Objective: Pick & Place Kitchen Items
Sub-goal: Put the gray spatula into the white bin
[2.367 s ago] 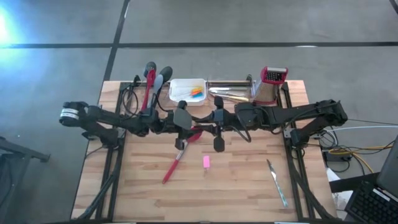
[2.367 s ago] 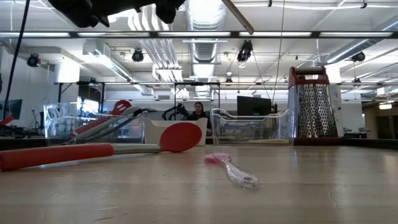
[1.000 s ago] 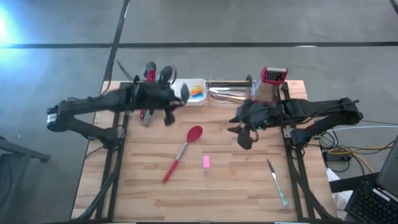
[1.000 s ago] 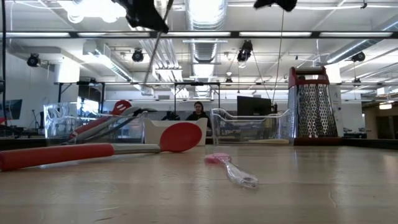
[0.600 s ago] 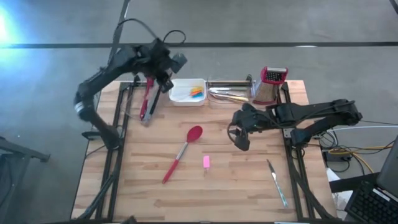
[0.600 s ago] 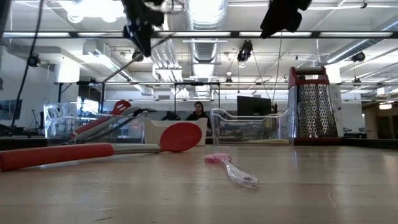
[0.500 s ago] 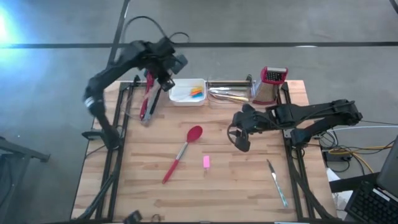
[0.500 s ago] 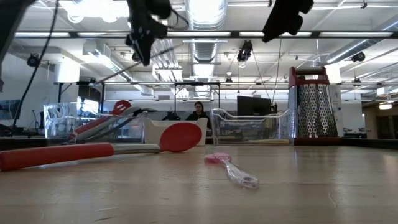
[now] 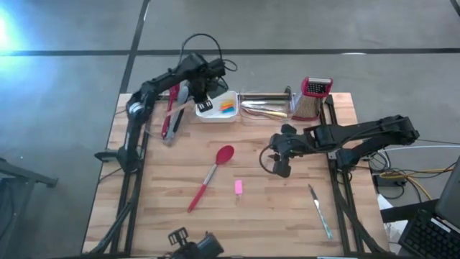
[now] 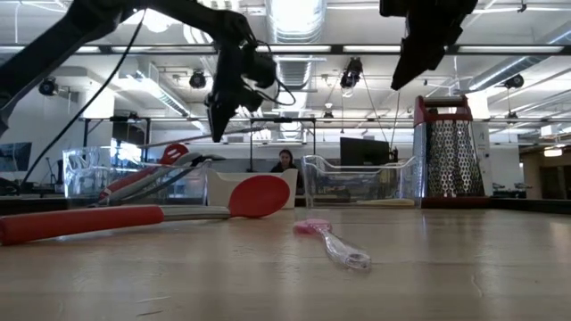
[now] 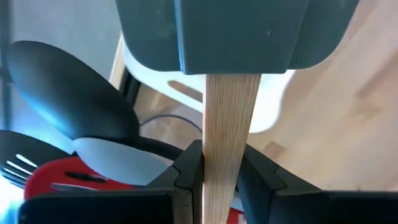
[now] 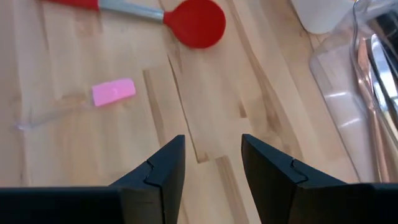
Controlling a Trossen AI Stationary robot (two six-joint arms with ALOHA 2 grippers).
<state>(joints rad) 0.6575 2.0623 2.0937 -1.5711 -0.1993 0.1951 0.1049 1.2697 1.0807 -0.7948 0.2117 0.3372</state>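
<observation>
The left gripper [image 9: 203, 101] has swung from mid-table to the white tray [image 9: 215, 114]; only its wrist view reveals jaws clamping a wooden-handled spatula [image 11: 227, 124]. The right gripper [image 12: 211, 162] hovers, fingers spread, near the red spoon [image 9: 210, 176].

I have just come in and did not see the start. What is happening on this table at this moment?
The left gripper is shut on a wooden-handled spatula, holding it above the table's back edge, by the white tray and a bin of utensils. The right gripper is open and holds nothing; it hovers over bare wood near the middle. A red spoon, a small pink utensil with a clear handle and a knife lie on the table.
</observation>
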